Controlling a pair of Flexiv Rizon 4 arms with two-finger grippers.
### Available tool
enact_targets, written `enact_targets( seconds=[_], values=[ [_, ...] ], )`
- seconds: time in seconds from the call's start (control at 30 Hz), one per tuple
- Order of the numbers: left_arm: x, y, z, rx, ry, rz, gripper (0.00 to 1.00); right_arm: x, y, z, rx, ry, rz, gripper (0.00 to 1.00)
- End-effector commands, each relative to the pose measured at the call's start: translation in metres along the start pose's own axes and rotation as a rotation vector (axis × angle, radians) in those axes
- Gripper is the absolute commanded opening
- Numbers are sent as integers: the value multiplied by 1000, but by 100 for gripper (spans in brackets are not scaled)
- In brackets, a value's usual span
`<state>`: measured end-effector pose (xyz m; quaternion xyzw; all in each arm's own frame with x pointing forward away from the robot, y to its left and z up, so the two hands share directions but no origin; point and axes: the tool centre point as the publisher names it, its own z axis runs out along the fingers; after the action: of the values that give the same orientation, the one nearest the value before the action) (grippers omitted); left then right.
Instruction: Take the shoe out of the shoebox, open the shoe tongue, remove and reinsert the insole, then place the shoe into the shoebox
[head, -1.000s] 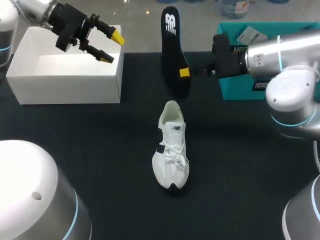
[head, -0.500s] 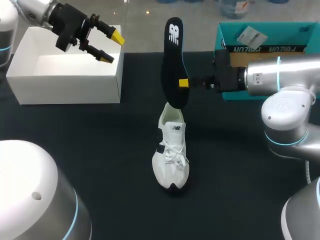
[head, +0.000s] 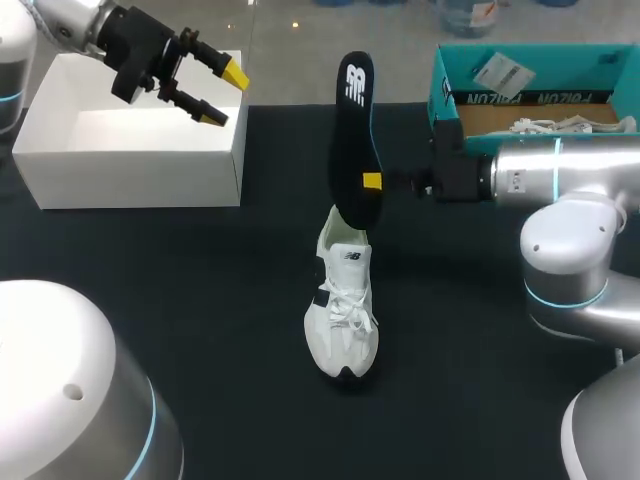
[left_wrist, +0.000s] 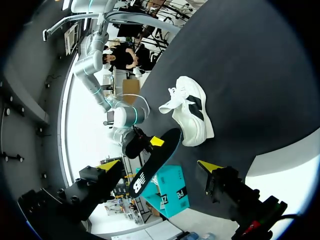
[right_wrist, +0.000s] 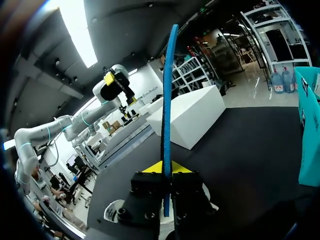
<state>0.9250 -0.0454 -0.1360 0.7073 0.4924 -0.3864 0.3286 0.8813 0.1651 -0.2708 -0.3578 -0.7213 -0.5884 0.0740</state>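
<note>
Moved: my right arm has lowered the insole (head: 352, 140) towards the shoe (head: 342, 310). Its lower end, well clear a second ago, is now at the heel opening; I cannot tell whether they touch.
Right pincer (head: 369, 181): clamped on the insole's lower part, one yellow tip on each face, the insole standing near upright.
Left pincer (head: 224, 95): fingers apart, holding nothing, unmoved above the white box (head: 130, 150).
Shoe: upright on its sole mid-worktop (head: 200, 300), laces across the throat, heel towards the insole.
Meaning: the insole is out, and reinsertion looks about to begin.
In the way: the laces and tongue narrow the opening, and nothing steadies the shoe, so a push could slide or tip it.
Around: the open teal shoebox (head: 520, 95) sits behind the right arm, something white inside, well apart from the shoe.
</note>
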Motion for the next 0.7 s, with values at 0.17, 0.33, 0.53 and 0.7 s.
enact_targets(
  seconds=[0.17,0.33,0.53,0.7],
  values=[
    [0,0,0,0,3,1,100,-4,-17,0,0,3,23,0],
    [0,0,0,0,3,1,100,-2,-28,2,14,12,47,0],
    [0,0,0,0,3,1,100,3,-40,5,16,22,66,0],
    [0,0,0,0,3,1,100,6,-40,6,26,28,62,0]
  ],
)
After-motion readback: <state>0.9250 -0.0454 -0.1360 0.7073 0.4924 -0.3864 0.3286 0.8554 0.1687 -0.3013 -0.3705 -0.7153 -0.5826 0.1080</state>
